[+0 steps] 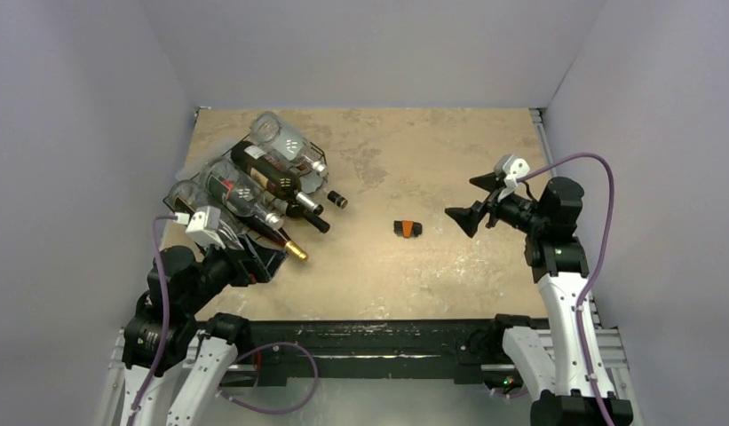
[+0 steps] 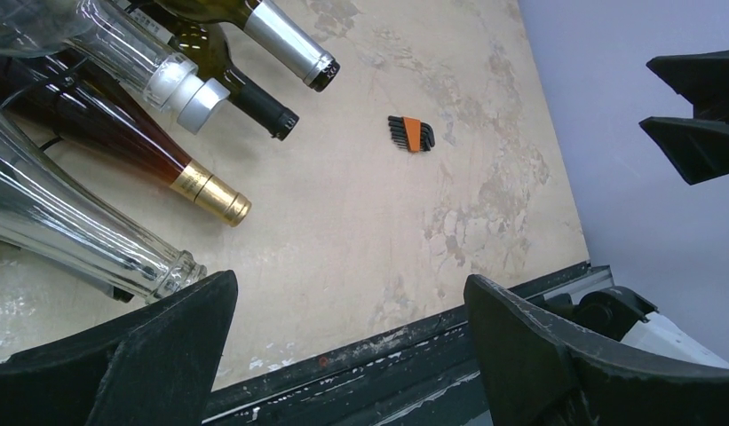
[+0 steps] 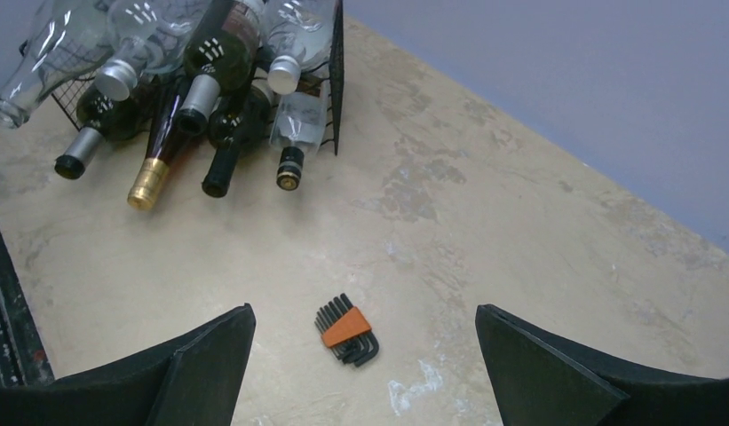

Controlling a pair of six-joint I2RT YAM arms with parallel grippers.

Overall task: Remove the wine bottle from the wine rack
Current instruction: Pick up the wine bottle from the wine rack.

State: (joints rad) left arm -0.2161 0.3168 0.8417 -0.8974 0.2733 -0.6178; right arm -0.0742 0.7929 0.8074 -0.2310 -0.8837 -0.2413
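Heap of wine bottles (image 1: 263, 177) buries the wine rack (image 3: 336, 89)

It sits at the table's (image 1: 431, 284) far left, black wire mostly hidden; both wrist views cut off the bottles' bases. The left gripper (image 2: 347, 293) and right gripper (image 1: 461, 197) gape wide, holding nothing.

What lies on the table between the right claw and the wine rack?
A small hex key set, on otherwise bare table; the top view shows it.

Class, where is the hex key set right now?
Top view: the hex key set lies mid-table, between the gold-capped bottle to its left and the open right pincer to its right.
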